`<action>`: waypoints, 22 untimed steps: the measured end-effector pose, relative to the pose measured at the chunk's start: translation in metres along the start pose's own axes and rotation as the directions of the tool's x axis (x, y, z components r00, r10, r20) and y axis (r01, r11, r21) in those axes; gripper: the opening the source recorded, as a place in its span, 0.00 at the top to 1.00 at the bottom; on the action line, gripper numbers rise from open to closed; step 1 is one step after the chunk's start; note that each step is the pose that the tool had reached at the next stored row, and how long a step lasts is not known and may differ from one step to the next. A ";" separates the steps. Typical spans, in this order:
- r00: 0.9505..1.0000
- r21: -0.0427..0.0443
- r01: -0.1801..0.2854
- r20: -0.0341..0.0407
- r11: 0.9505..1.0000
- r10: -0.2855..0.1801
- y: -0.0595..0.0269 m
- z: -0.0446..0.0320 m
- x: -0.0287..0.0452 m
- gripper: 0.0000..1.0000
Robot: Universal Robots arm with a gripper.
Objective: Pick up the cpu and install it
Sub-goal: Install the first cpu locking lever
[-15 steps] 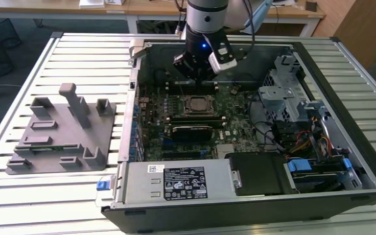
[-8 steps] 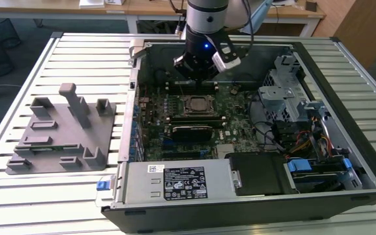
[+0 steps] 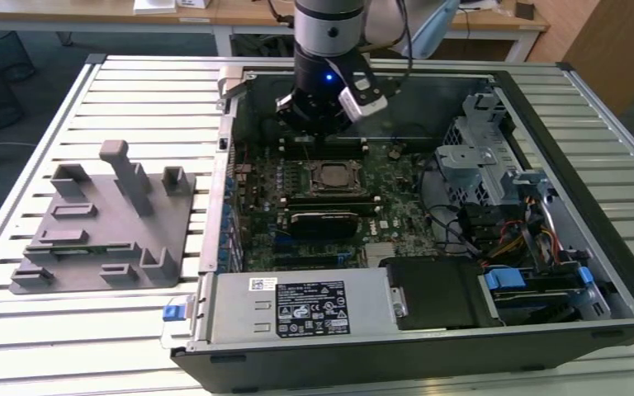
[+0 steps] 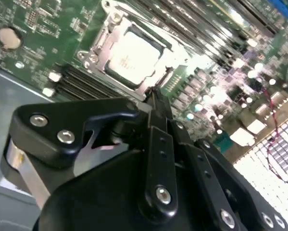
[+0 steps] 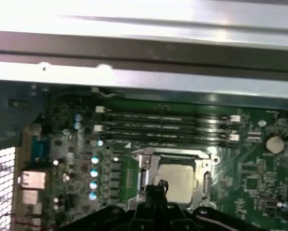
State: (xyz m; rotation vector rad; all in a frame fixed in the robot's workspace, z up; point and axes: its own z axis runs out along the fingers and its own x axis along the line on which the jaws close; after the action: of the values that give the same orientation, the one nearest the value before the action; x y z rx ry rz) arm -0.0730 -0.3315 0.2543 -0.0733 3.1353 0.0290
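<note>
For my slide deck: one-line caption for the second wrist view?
Gripper poised beside the cpu seated in its socket on the green motherboard.

Wrist views blurred (glare, seemingly overexposed).

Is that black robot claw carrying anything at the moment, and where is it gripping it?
Nothing appears held. The pale silvery square cpu sits in the motherboard's socket, apart from the black gripper, which hangs above it.

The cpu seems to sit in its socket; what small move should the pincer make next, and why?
Probably a short lift straight up: the cpu lies flat inside the socket frame, and the pincer hangs shut at the chip's edge, seemingly carrying nothing.
</note>
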 end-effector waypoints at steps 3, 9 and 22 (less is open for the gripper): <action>1.000 0.000 0.000 0.002 1.000 0.000 0.0003 0.0000 0.0059 0.89; 1.000 0.000 0.000 0.018 1.000 0.000 0.0014 0.0002 0.0302 0.89; 1.000 -0.002 0.000 0.021 1.000 0.000 0.0153 0.0013 0.0370 0.89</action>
State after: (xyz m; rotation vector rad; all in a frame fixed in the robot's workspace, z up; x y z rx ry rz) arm -0.1107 -0.3179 0.2530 -0.0729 3.1141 0.0320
